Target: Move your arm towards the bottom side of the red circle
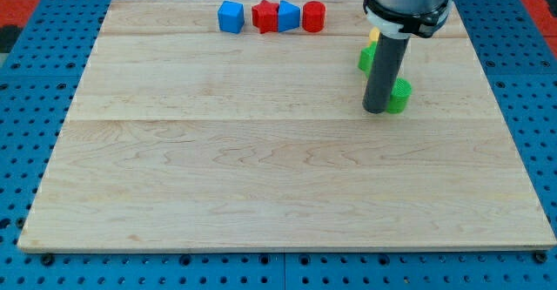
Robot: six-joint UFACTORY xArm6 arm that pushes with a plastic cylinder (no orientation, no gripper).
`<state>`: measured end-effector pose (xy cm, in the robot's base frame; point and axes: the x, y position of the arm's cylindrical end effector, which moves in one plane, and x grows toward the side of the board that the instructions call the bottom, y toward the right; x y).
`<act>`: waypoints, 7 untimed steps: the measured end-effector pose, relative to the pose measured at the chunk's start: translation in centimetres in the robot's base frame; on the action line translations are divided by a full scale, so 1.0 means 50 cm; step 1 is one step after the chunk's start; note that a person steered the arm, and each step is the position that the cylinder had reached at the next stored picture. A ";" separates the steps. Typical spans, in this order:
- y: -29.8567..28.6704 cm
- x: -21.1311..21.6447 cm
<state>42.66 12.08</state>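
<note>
The red circle (314, 16) sits near the view's top, at the right end of a row of blocks. To its left in that row are a blue block (289, 16), a red star-shaped block (265, 16) and, a little apart, a blue cube (231, 16). My tip (376, 110) rests on the board at the view's right, well below and to the right of the red circle. It touches a green block (399, 97) on its right side.
Another green block (367, 58) and a yellow block (373, 36) are partly hidden behind the rod. The wooden board (261, 185) lies on a blue perforated table (26, 107).
</note>
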 end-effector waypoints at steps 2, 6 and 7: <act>-0.087 0.045; -0.241 -0.031; -0.235 -0.133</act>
<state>36.01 0.32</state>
